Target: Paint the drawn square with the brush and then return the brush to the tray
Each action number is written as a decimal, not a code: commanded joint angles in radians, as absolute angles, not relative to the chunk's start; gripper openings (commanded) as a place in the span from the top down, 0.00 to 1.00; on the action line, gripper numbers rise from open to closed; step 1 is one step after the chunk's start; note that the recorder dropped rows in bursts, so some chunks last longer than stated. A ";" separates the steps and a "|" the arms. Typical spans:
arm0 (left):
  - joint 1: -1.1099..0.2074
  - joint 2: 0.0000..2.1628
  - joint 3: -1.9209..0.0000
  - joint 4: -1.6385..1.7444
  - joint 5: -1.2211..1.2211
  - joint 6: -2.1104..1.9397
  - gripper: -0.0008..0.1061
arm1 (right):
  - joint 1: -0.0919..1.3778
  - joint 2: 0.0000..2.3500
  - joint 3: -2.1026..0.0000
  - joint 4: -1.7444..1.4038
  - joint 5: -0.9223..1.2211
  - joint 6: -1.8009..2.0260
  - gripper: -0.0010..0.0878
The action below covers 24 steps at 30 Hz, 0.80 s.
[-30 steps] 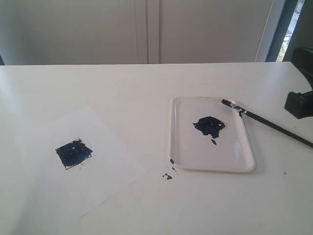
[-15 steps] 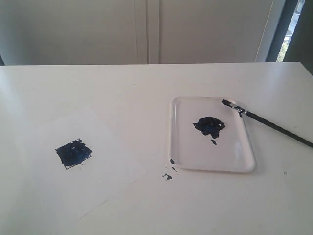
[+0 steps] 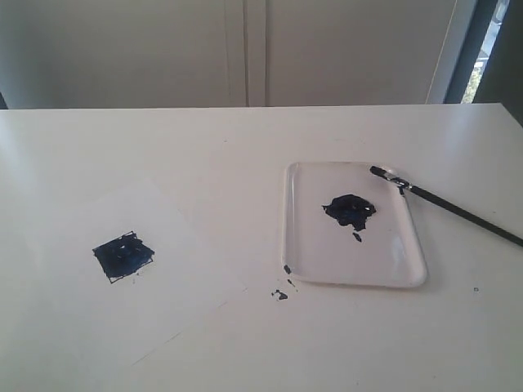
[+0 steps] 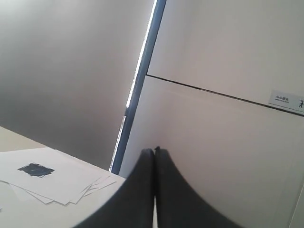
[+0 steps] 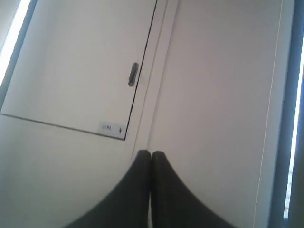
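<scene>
Drawn square (image 3: 122,256) smeared dark blue, black brush (image 3: 446,206) tip across white tray (image 3: 359,283) corner

The tray (image 3: 310,255) is glossy white plastic with bright glints, holding a glistening dark blue paint blob (image 3: 350,209); the brush (image 3: 458,211) has a matt black handle and a shiny silver metal ferrule. The drawn square (image 3: 122,255) is smeared dark blue on thin matt white paper (image 3: 188,245), well apart from the left gripper (image 4: 154,150), whose jaws are smooth matt black.
</scene>
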<state>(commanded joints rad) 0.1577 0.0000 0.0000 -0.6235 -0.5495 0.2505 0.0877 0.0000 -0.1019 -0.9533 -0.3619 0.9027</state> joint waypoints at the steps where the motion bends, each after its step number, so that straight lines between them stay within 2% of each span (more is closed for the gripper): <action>1: 0.158 0.000 0.000 -0.624 -0.549 0.251 0.99 | 0.088 0.000 -0.058 -0.953 -0.362 0.903 0.99; 2: 0.158 0.000 0.000 -0.624 -0.548 0.251 0.99 | 0.088 0.000 0.000 -0.953 -0.344 0.903 0.99; 3: 0.158 0.000 0.000 -0.624 -0.548 0.251 0.99 | 0.088 0.000 0.000 -0.972 -0.315 0.905 0.99; 4: 0.158 0.000 0.000 -0.624 -0.548 0.251 0.99 | 0.088 0.000 0.000 -1.028 -0.192 0.913 0.99; 8: 0.158 0.000 0.000 -0.624 -0.543 0.251 0.99 | 0.088 0.000 0.000 -1.023 -0.035 0.913 0.99; 10: 0.158 0.000 0.000 -0.610 -0.394 0.251 0.99 | 0.088 0.000 0.000 -1.021 0.049 0.913 0.99; 13: 0.158 0.000 0.000 -0.381 0.086 0.271 0.99 | 0.090 0.000 0.000 -1.024 0.177 0.913 0.99; 15: 0.158 0.000 0.000 -0.294 0.235 0.299 0.99 | 0.090 0.000 0.000 -1.020 0.282 0.911 0.99; 20: 0.158 0.000 0.000 -0.261 0.359 0.325 0.99 | 0.090 0.000 0.000 -0.780 0.421 0.809 0.99; 24: 0.158 0.000 0.000 -0.261 0.353 0.333 0.99 | 0.090 0.000 0.000 -0.619 0.405 0.756 0.99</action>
